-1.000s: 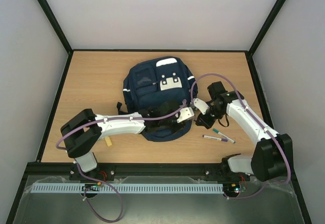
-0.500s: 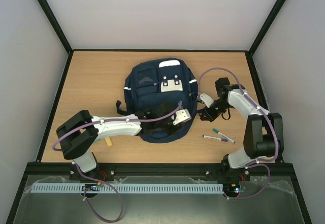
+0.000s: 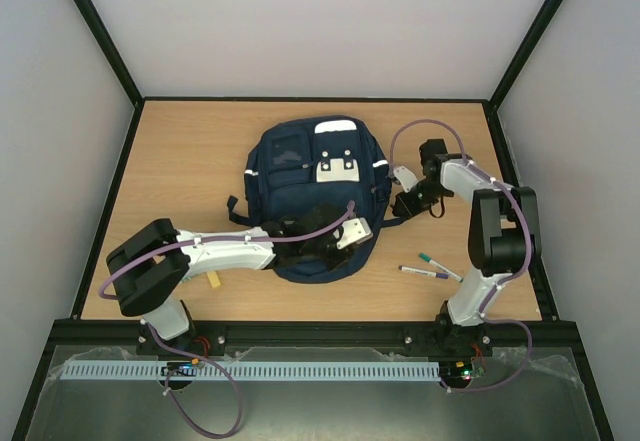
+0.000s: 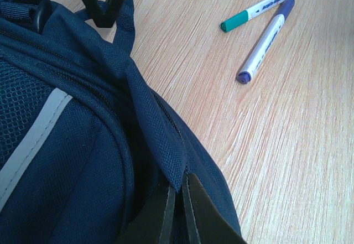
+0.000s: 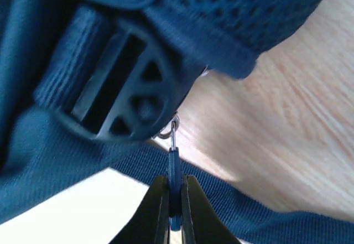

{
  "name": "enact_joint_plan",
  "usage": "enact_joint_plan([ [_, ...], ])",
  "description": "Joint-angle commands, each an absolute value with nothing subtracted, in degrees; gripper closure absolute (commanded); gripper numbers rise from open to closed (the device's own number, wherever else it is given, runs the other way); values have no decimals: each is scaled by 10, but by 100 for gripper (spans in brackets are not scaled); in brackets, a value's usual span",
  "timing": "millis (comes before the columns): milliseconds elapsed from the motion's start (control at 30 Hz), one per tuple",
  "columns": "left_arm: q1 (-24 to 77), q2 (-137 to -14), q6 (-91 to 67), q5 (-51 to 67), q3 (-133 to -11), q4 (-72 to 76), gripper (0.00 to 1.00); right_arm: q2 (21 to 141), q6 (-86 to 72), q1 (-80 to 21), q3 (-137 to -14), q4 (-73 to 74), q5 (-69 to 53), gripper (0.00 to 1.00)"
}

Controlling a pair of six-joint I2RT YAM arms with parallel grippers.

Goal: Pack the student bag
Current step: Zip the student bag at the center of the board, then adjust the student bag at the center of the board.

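The student bag [image 3: 310,181], a navy backpack with white stripes and a grey-white patch, lies flat mid-table. My left gripper [image 3: 335,244] is at its near right edge, shut on a fold of the bag's navy fabric [image 4: 160,139] beside the zip seam. My right gripper [image 3: 400,204] is at the bag's right side, shut on a blue zip pull [image 5: 174,169] that hangs from a small metal ring below a black strap buckle [image 5: 116,89]. A navy strap [image 5: 265,211] runs under the pull.
Two marker pens lie on the wood right of the bag, a green-capped one [image 3: 440,266] and a purple-capped one [image 3: 422,273]; both show in the left wrist view [image 4: 264,5]. A small tan item [image 3: 213,279] lies by the left arm. Black frame rails edge the table.
My right gripper has moved up and to the right along the bag's right side, holding the zip pull. My left gripper has drawn slightly left with the bag's edge.
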State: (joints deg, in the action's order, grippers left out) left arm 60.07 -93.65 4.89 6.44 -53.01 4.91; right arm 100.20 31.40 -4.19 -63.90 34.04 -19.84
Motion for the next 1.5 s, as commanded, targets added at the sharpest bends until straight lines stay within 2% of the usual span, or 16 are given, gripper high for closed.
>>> enact_joint_plan([
  [0, 595, -920, 46, 65, -525, 35, 98, 1029, 273, -26, -667, 294, -164, 99],
  [267, 594, -930, 49, 65, -530, 39, 98, 1046, 246, -19, -683, 277, -184, 98],
  [433, 595, -931, 47, 58, -541, 34, 96, 1046, 248, -19, -687, 290, -184, 87],
  [667, 595, -907, 44, 58, -583, 1, 82, 926, 252, -19, -637, 307, -184, 61],
  [800, 595, -896, 44, 60, -631, -41, 62, 843, 251, -19, -643, 353, -205, 51],
  [867, 595, -889, 50, 51, -663, -66, 54, 801, 248, -19, -660, 376, -222, 37],
  [900, 595, -886, 52, 45, -675, -77, 51, 783, 247, -19, -667, 385, -232, 23],
  [933, 594, -881, 53, 34, -688, -87, 47, 766, 247, -19, -673, 388, -241, 3],
  [967, 595, -876, 52, 25, -700, -98, 41, 746, 248, -19, -675, 388, -248, 0],
  [1000, 594, -870, 50, 13, -711, -109, 10, 728, 248, -20, -673, 383, -250, 1],
  [1033, 593, -864, 44, 2, -723, -116, 2, 711, 238, -20, -668, 374, -245, 1],
  [1267, 566, -840, -5, -109, -783, -179, 1, 650, 187, -21, -642, 332, -269, 1],
  [1467, 521, -792, -27, -186, -734, -191, 1, 694, 124, -21, -644, 313, -362, 1],
])
